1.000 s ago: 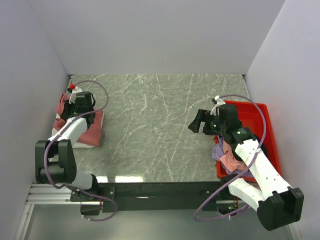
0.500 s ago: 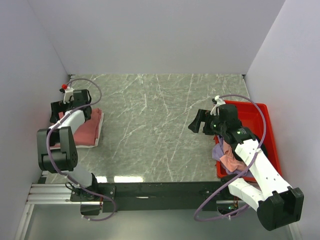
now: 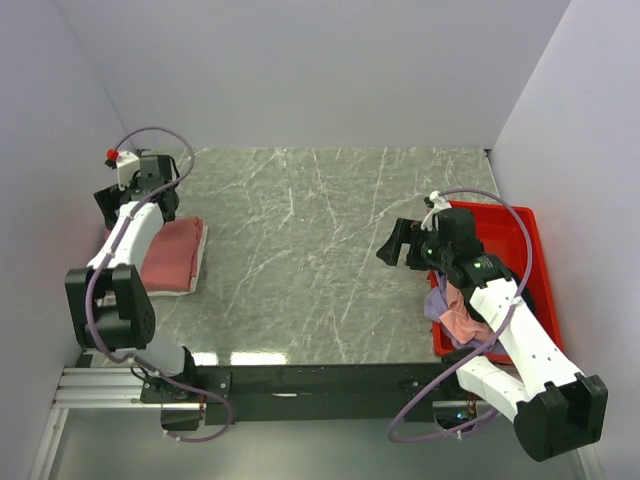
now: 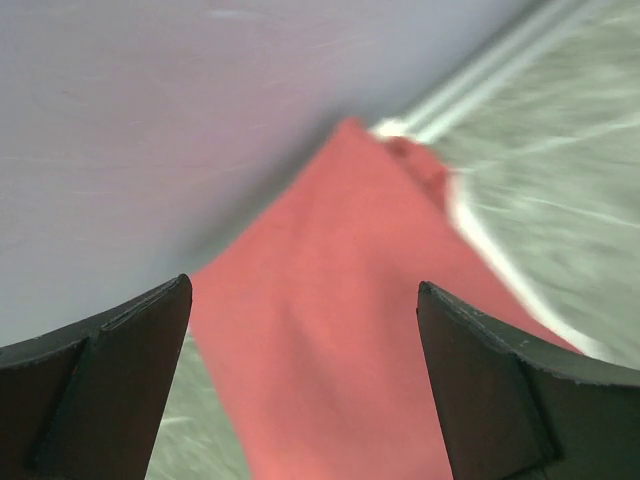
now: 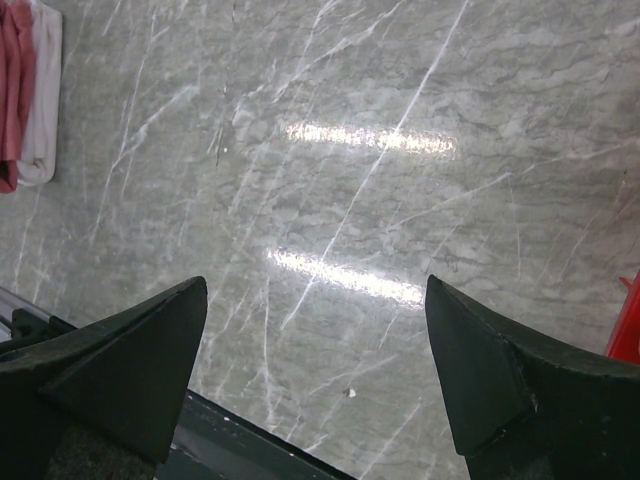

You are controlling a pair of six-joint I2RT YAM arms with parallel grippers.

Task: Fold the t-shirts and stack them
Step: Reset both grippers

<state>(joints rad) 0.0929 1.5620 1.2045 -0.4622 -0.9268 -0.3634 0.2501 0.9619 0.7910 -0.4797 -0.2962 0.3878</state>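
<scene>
A dusty red t-shirt (image 3: pixel 168 255) lies folded at the table's left edge, on top of a white t-shirt (image 3: pixel 201 262) whose edge shows on the right. My left gripper (image 3: pixel 138 203) hangs open just beyond the stack's far end, apart from it. In the left wrist view the red t-shirt (image 4: pixel 340 340) shows below the left gripper (image 4: pixel 305 288), with nothing between its fingers. My right gripper (image 3: pixel 400 243) stands open and empty over the bare table, left of the tray. In the tray lie crumpled pink and lavender t-shirts (image 3: pixel 455 312), partly hidden by the right arm.
A rigid red tray (image 3: pixel 512 232) sits at the table's right edge. The side wall (image 4: pixel 150 120) stands close behind the folded stack. The marble tabletop (image 5: pixel 380 180) stretches between the two arms. The black base rail (image 5: pixel 230 445) runs along the near edge.
My left gripper has opened, let go of the red t-shirt and lifted away toward the far left corner. The shirt now lies flat and uncovered. The right arm has not moved.
</scene>
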